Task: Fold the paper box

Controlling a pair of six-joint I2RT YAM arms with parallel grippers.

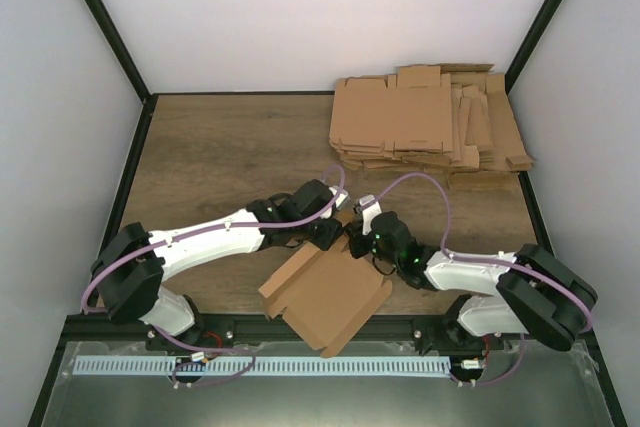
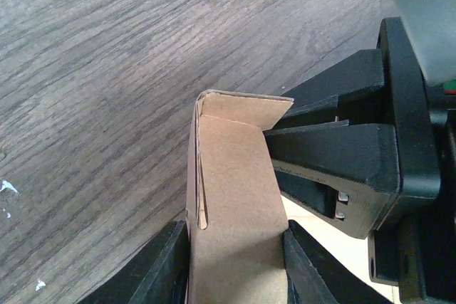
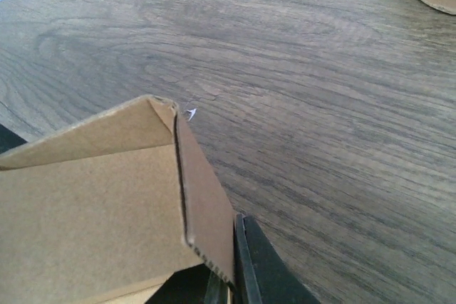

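1 paper box [image 1: 330,299], L gripper [image 1: 333,234], R gripper [image 1: 358,243] clamping

On my feeds the paper box [image 1: 330,292] is plain brown cardboard with no print on it, and the pile of blanks [image 1: 430,122] shows the same brown. I see the bench [image 1: 220,147] as grey-brown wood with dark streaky grain and a few white flecks. The left pincer [image 2: 235,275] and right pincer [image 3: 224,279] are matt black; the arms [image 1: 210,239] are white with black joints and carry purple cables [image 1: 425,179]
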